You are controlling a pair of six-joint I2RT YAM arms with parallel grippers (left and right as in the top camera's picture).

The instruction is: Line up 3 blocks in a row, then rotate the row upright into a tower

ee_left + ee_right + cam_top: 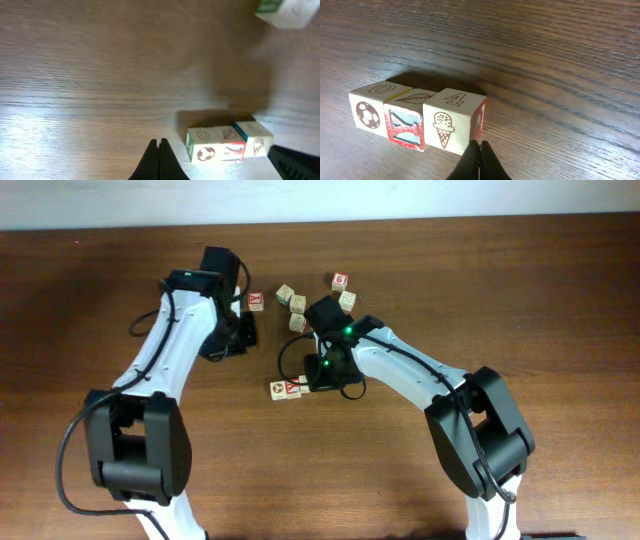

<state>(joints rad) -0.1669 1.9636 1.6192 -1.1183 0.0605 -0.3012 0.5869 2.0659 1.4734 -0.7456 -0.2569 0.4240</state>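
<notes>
blocks: three pale wooden cubes in one tight row on the bench, neighbouring faces touching.

right wrist view, left to right:
- football block, ring mark on its top face.
- hourglass block, red-bordered front, leaf on top.
- ice-cream block, a 4 on top, red mark on its right side.

right pincer: closed, fingers pressed flat together and holding nothing. tips sit at the lower right corner of the ice-cream block; touching or just short of it, cannot tell.

overhead view: the row lies near the middle of the bench, just left of the right arm's wrist.

left pincer: closed, fingers together, over bare wood. the row shows off to its right in the left wrist view, apart from it.

loose cubes: small cluster toward the far side, between the two arms, well apart from the row. a red-lettered cube sits near the left arm, and a red-marked cube lies farthest back.
</notes>
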